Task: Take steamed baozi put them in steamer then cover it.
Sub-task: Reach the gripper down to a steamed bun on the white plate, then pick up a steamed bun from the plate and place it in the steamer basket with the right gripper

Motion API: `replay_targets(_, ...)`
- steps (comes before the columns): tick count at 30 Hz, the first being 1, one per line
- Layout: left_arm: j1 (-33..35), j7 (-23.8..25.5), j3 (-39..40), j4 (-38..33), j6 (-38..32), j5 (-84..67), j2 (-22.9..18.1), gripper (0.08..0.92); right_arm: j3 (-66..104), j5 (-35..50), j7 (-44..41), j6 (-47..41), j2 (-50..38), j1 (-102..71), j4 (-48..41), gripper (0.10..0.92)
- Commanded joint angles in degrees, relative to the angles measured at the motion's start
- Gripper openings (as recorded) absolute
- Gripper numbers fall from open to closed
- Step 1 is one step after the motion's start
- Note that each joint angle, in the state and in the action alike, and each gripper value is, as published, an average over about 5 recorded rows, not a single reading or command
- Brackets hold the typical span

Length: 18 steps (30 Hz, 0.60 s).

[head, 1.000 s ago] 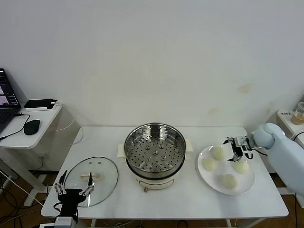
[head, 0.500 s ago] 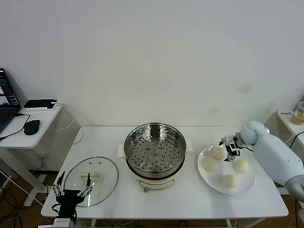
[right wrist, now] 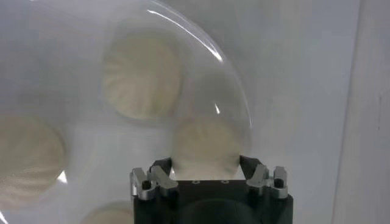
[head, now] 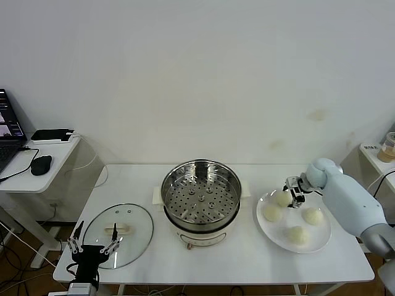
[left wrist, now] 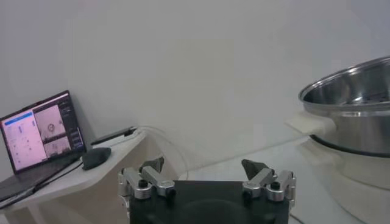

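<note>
Right gripper [head: 292, 193] fingers [right wrist: 161, 171] around 1 plated baozi [right wrist: 204, 148].

1. A plain white wall [head: 197, 74] backs a white table [head: 142, 185].
2. A white side desk [head: 37, 161] holds an open laptop [head: 7, 132], a black mouse [head: 41, 164] and a cable.
</note>
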Motion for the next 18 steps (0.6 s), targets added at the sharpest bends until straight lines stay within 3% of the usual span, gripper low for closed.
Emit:
replay_targets(1,0.0,-0.05,-0.08,-0.09,-0.16,0.01,-0.03,0.823,-0.41,-0.48,0.31,-0.19,0.55,0.34,-0.78,0.611)
replay_targets(8,0.09,-0.07,0.06,-0.32,-0.15,0.02,-0.04,0.823,-2.01,2.56,-2.09,-0.03,-2.33,1.26,3.89,0.591)
replay_targets(18,-1.02,-0.11,0.71,0.9,-0.16,-0.17,0.6,0.823,-10.78,15.56,-4.82,-0.21,-11.67,11.02,14.87,0.596)
